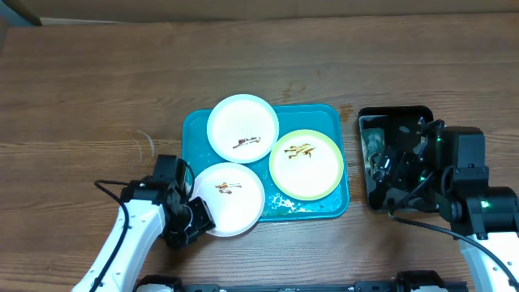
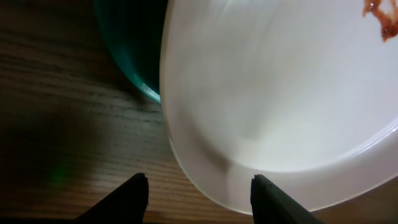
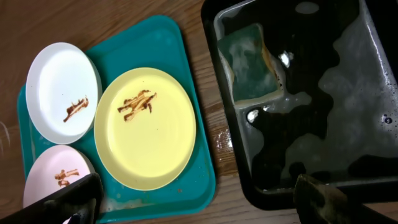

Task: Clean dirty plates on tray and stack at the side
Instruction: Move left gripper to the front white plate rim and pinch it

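1. The left gripper sits at the near-left corner of the tray; its jaws are apart and hold nothing; one finger meets the rim of the near plate, the other is over bare wood.
2. The near plate, white with a small brown smear, lies in that corner of the tray; its edge hangs out past the tray's rim toward the gripper.
3. The step looks like taking this plate; pinch the overhang, one finger under and one on top; close firmly, then lift level before drawing away, so it neither scrapes the tray's rim nor nudges its neighbours.
4. The yellow plate fills the tray's right half, close beside the near plate; the far plate overlaps the tray's far rim; both are smeared.
5. The right gripper, just right of the tray, has its jaws wide and empty over the black tray, which holds water and a sponge.
6. The table left of the tray offers broad wood for stacking; the strip on the tray's right side is narrow.
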{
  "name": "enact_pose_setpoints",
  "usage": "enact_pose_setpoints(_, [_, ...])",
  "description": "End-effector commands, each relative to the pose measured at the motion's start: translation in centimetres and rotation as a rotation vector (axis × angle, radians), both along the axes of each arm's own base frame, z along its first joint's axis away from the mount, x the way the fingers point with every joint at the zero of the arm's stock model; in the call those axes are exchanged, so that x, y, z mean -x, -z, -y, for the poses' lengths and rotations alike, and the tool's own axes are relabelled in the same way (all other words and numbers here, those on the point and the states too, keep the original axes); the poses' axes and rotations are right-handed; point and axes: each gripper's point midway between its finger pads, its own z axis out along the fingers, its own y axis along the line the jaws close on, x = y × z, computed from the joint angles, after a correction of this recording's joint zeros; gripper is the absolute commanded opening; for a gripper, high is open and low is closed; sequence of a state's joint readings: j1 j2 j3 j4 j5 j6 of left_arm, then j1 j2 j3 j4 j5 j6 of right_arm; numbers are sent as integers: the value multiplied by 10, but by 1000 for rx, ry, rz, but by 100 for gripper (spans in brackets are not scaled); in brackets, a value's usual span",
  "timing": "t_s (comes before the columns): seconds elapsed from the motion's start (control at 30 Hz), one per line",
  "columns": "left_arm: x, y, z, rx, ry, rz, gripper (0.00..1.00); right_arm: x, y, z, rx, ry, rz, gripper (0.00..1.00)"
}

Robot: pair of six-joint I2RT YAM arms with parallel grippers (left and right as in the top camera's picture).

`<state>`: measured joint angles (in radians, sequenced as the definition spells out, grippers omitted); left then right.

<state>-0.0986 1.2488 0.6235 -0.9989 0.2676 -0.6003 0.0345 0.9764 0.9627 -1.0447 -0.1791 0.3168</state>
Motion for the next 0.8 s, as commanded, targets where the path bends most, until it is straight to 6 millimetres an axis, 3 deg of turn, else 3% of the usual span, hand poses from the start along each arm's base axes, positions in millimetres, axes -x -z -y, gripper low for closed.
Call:
enact_pose_setpoints(0.0, [2,5,-2,-20,-16,-14,55,-3,-11,0,6,-6,32,100])
enact_pose_setpoints(0.1, [-1,6,-5,-35,-16,-1,52,-2,-11,0,6,-6,28,100])
enact_pose_setpoints(0.3, [-3,8,-6,-43,-15,6,35,-2,-11,0,6,-6,28,100])
enact_pose_setpoints(0.63, [-4,14,-9,-65,-14,-13,35,0,-9,0,6,-6,17,100])
enact_pose_setpoints(0.77, [-6,17,-9,-64,-14,-16,28,0,-9,0,6,-6,17,100])
